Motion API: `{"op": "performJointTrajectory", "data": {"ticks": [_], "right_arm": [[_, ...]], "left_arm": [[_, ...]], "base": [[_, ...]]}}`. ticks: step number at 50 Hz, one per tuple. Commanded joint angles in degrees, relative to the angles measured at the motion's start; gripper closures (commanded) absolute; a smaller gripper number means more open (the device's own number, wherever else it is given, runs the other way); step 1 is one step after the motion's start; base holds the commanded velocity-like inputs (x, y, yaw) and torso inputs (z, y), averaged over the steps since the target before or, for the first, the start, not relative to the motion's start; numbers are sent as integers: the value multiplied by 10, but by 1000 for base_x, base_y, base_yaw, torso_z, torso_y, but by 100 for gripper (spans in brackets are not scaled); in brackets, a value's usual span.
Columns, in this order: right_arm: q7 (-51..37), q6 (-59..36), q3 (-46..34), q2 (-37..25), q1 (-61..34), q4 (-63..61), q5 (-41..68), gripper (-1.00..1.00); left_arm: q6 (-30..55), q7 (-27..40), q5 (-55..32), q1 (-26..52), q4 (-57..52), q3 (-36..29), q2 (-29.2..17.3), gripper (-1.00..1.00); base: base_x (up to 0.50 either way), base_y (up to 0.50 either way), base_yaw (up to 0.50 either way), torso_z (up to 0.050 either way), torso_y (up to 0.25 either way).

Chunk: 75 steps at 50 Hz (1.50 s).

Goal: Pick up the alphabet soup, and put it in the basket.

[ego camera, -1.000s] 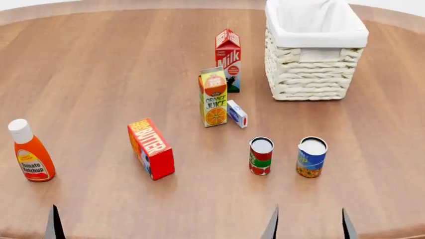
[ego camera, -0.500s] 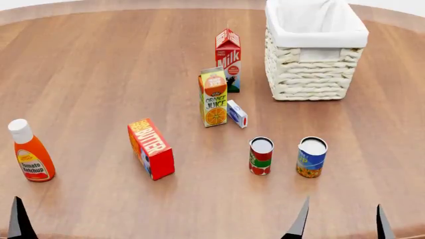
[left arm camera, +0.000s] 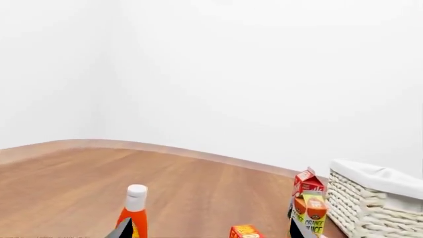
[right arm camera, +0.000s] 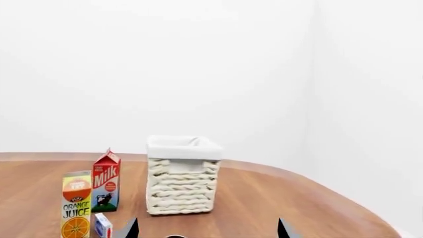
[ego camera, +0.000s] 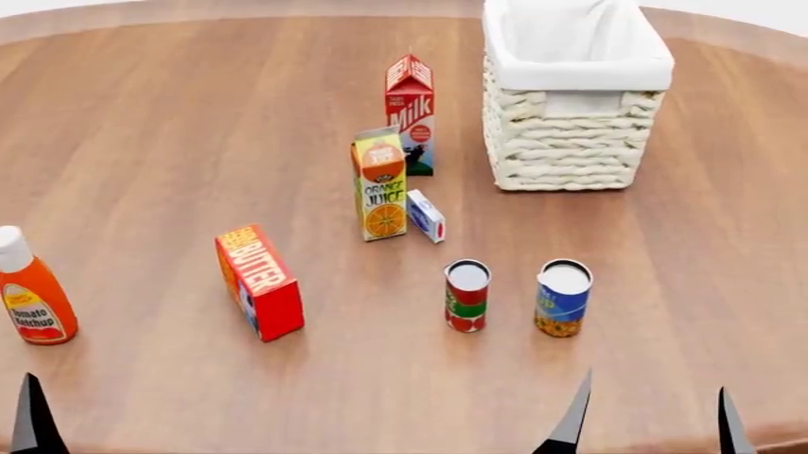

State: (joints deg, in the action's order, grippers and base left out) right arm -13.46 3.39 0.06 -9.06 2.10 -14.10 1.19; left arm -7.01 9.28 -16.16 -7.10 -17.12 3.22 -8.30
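Near the robot's side of the alphabet soup (ego camera: 562, 299), hovering with the right gripper (ego camera: 653, 416), jaws spread wide, gripping nothing, well apart from the can. Far off to the left of the soup, hanging with the left gripper (left arm camera: 210, 232), likewise splayed and empty in its wrist view, only one fingertip showing at the head view's edge.

Standing upright on the table (ego camera: 189, 142) and not yet being touched. Sitting just left of the soup: the red-and-green can (ego camera: 466, 296), same size, near but not touching. Waiting beyond the soup, well apart and a little to its right: the basket (ego camera: 577, 142), open-topped, with nothing seen inside.

Risking most a grab of the wrong can, given how alike and how close the two are. Risking also a clip of the red-and-green can with the inner finger while coming down wide open, toppling it or rolling it into the soup. Risking a tip-over by pushing the soup's wall from the near side when approaching too low. Risking a slip from pinching a smooth round wall off-centre.

Crowding the space beyond and left of the soup: small blue-white box (ego camera: 426, 216), orange juice carton (ego camera: 380, 184), milk carton (ego camera: 411, 113). Swinging left during the carry is probably asking for a knock. Catching the can's base on the basket's tall rim is another likely failure when lifting too little. Lying farther left of the soup and likely out of harm's way: butter box (ego camera: 259, 282), ketchup bottle (ego camera: 28, 293).
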Motion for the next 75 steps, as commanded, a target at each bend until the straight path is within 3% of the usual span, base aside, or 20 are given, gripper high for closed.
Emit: {"op": "performJointTrajectory", "data": {"ticks": [1,75], "right_arm": [[-7,-2,-4,-4,-1,0,3,-100],[-27,0,-30,-28,0,1,27,-100]], "left_arm": [[-2,6,-6,0,-3,-3,-5,-100],[-19,40,-6,-15,-21,-27,-31,-100]], "base": [[0,-176,0,0,0],[0,-230,0,0,0]]}}
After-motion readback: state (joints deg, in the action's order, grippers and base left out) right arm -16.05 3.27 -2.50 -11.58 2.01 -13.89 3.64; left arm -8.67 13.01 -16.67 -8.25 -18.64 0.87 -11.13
